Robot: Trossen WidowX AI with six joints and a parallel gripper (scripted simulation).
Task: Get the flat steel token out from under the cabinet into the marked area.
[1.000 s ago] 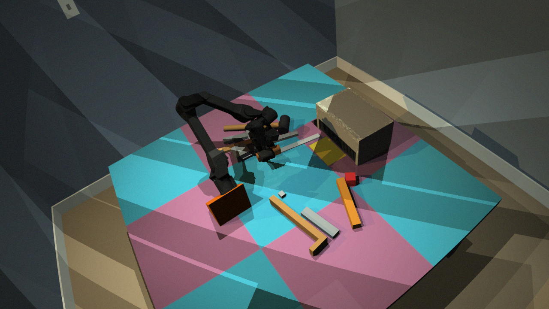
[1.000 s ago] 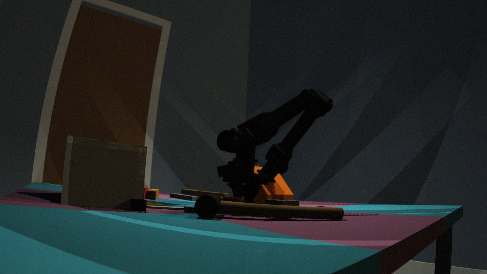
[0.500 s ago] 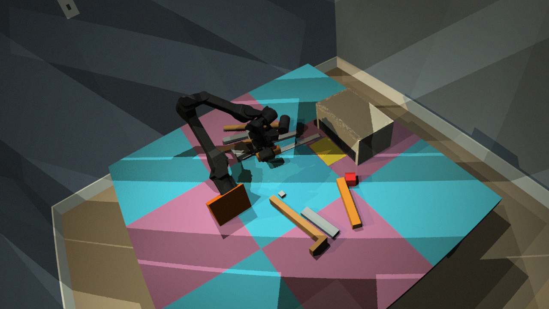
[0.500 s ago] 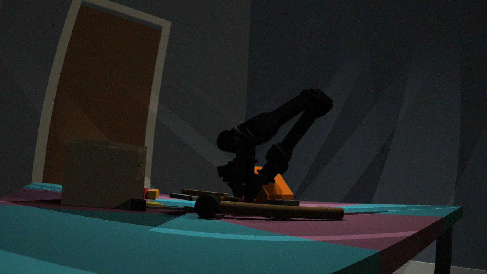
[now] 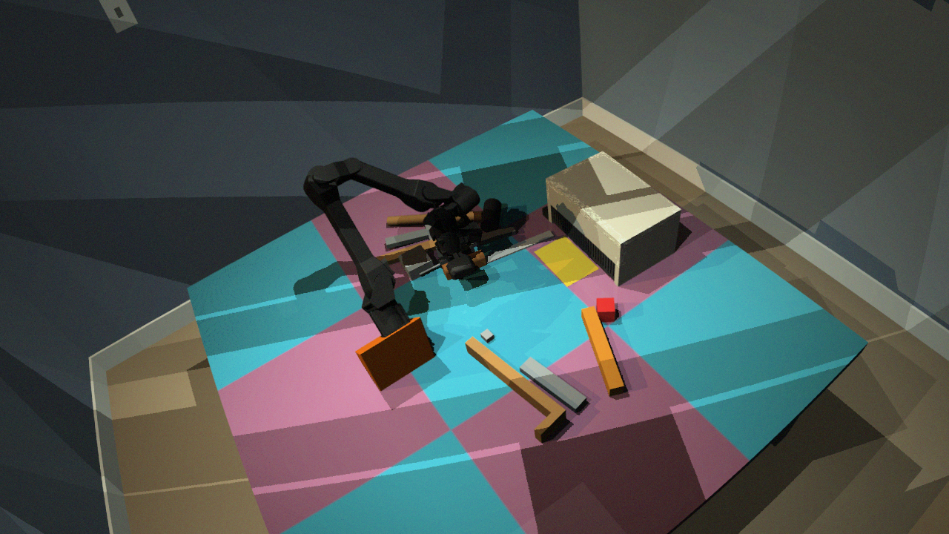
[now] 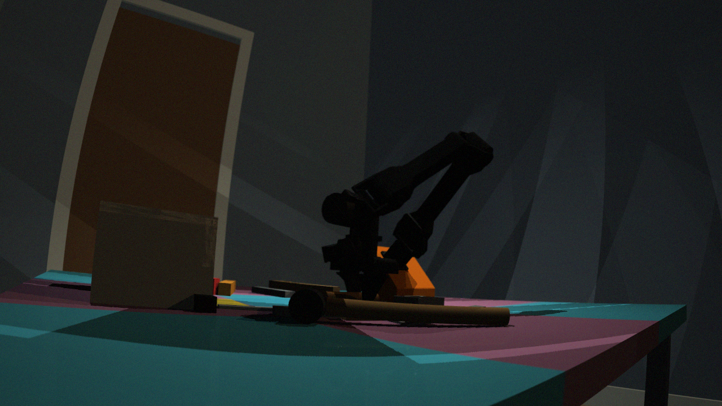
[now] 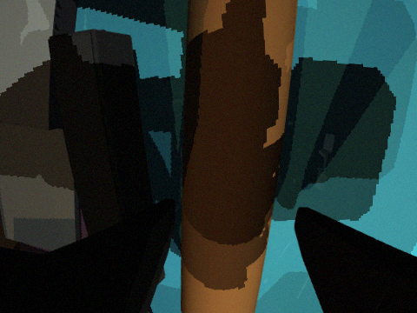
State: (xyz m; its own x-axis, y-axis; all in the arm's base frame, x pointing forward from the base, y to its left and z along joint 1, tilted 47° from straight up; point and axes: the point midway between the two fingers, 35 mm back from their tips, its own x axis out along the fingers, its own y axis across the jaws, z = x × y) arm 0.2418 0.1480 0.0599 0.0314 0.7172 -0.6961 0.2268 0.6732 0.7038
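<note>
2 jaws of my gripper (image 5: 457,260) (image 6: 361,291) (image 7: 234,209) stood apart astride a wooden rod (image 5: 479,258) (image 6: 351,294) (image 7: 239,130), apparently for grasping; closing evenly came next. The token, unseen, presumably lay under the cabinet (image 5: 587,216) (image 6: 151,257), at 2 o'clock in top view.

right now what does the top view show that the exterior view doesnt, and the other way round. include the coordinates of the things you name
Only top: the cabinet's slotted front (image 5: 582,233) and a small pale cube (image 5: 487,335).

Only exterior: a brown door (image 6: 156,141) and a table leg (image 6: 657,366).

Both: the cabinet (image 5: 597,192) (image 6: 154,257), yellow marked area (image 5: 565,260) (image 6: 234,302) and black arm (image 5: 348,235) (image 6: 428,176).
</note>
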